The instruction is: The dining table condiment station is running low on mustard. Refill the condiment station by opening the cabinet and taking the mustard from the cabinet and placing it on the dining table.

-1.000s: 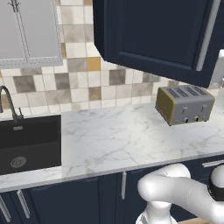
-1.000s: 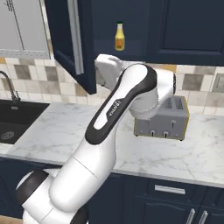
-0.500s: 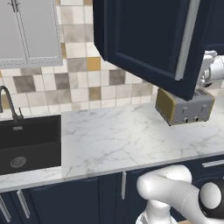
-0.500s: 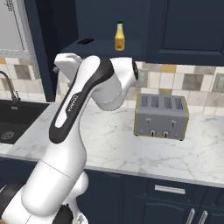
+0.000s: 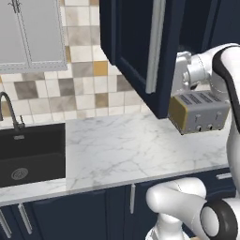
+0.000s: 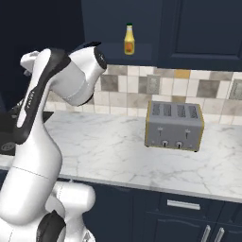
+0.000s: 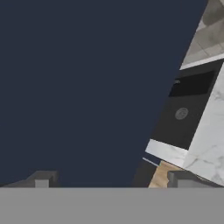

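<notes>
We note the dark navy wall cabinet (image 5: 140, 51) stands with its door swung out over the worktop, the long silver bar handle (image 5: 154, 47) hanging vertical on the door's face. Beneath it runs the white grey-veined marble worktop (image 5: 117, 150), with the black sink (image 5: 30, 152) set in at the left end. The white arm (image 6: 52, 118) rises beside the open cabinet. In the hand view the two-finger gripper (image 7: 111, 179) sits against a flat navy panel of the cabinet, its finger tips (image 7: 41, 179) spread wide apart with nothing between them. We see a silver four-slot toaster with yellow sides (image 6: 174, 125) on the worktop below the cabinet. The small yellow squeeze bottle of mustard (image 6: 129, 39) stands upright on the cabinet shelf, above and left of the toaster, well apart from the arm.
</notes>
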